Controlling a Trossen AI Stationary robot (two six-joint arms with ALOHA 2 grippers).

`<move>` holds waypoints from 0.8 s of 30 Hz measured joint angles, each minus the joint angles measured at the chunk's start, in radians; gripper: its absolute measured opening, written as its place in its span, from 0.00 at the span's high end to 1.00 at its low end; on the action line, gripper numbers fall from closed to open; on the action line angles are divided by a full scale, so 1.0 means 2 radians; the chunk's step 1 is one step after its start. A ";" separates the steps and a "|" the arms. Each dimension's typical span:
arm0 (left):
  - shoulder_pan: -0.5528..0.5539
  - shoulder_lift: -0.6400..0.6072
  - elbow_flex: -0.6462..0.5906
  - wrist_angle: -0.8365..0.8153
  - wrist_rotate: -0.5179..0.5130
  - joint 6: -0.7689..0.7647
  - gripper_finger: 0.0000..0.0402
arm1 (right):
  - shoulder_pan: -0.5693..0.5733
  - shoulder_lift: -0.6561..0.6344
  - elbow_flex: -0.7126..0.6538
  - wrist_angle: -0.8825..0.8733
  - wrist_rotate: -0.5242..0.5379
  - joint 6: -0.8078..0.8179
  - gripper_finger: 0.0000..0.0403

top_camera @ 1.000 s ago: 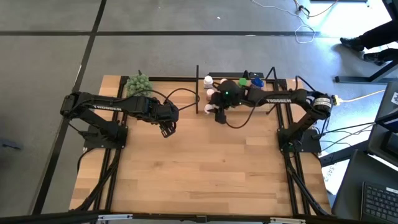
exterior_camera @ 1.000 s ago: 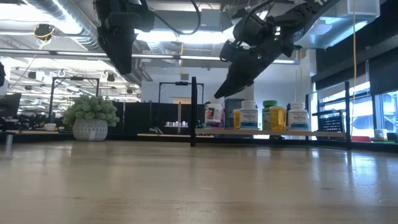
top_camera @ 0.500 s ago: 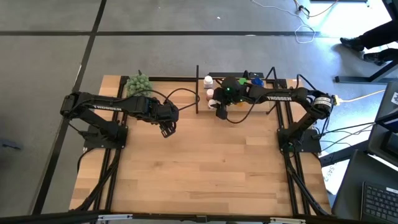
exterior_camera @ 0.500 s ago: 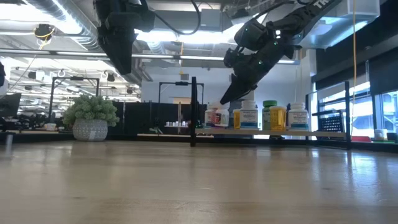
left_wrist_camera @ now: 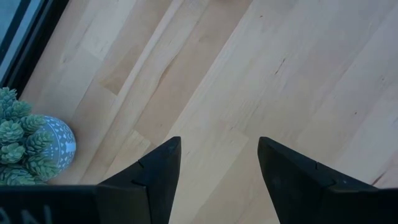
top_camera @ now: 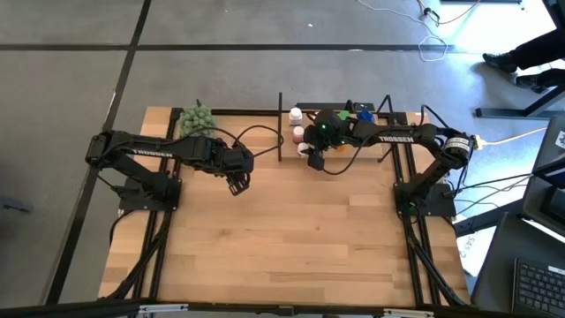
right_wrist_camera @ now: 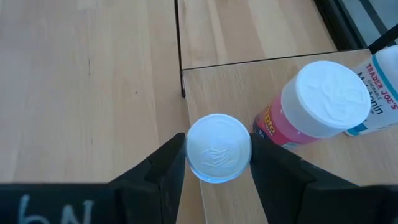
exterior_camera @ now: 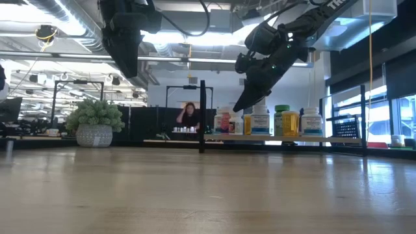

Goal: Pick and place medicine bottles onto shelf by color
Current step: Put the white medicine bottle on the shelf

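Note:
My right gripper point(right_wrist_camera: 219, 163) is shut on a white-capped medicine bottle point(right_wrist_camera: 219, 148) at the near left corner of the shelf point(right_wrist_camera: 249, 81); only the bottle's cap shows. Beside it a pink-red bottle point(right_wrist_camera: 317, 102) and a white labelled bottle point(right_wrist_camera: 380, 87) stand upright on the shelf board. The low view shows several bottles in a row on the shelf point(exterior_camera: 292, 138). My left gripper point(top_camera: 237, 184) hangs open above bare table at the left, with nothing between its fingers point(left_wrist_camera: 163, 171). My right gripper pinches the bottle between its two fingers, at the cap's two opposite sides point(right_wrist_camera: 189, 155). The fingers slant down from the table's right side. The bottle stays upright, cap up. The cap hides whether its bottom rests on the shelf board.
A potted green plant point(top_camera: 197, 119) stands at the table's far left. Thin black posts point(top_camera: 280, 128) edge the shelf. The near half of the wooden table point(top_camera: 282, 247) is bare. A person point(exterior_camera: 189, 117) shows far off in the room behind.
My right gripper has carried the bottle toward the table's far edge, in over the shelf's near left corner beside the pink-red bottle, sinking a little and tipping slightly. Its hold stays the same. A person has come into view in the room behind.

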 joint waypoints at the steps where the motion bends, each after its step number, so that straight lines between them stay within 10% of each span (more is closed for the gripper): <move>1: 0.000 0.000 0.000 0.000 0.000 0.000 0.48 | 0.000 0.000 0.000 -0.001 0.000 0.000 0.58; 24: 0.000 0.000 0.000 0.000 0.000 0.000 0.48 | -0.002 0.000 0.000 -0.007 0.023 -0.011 0.58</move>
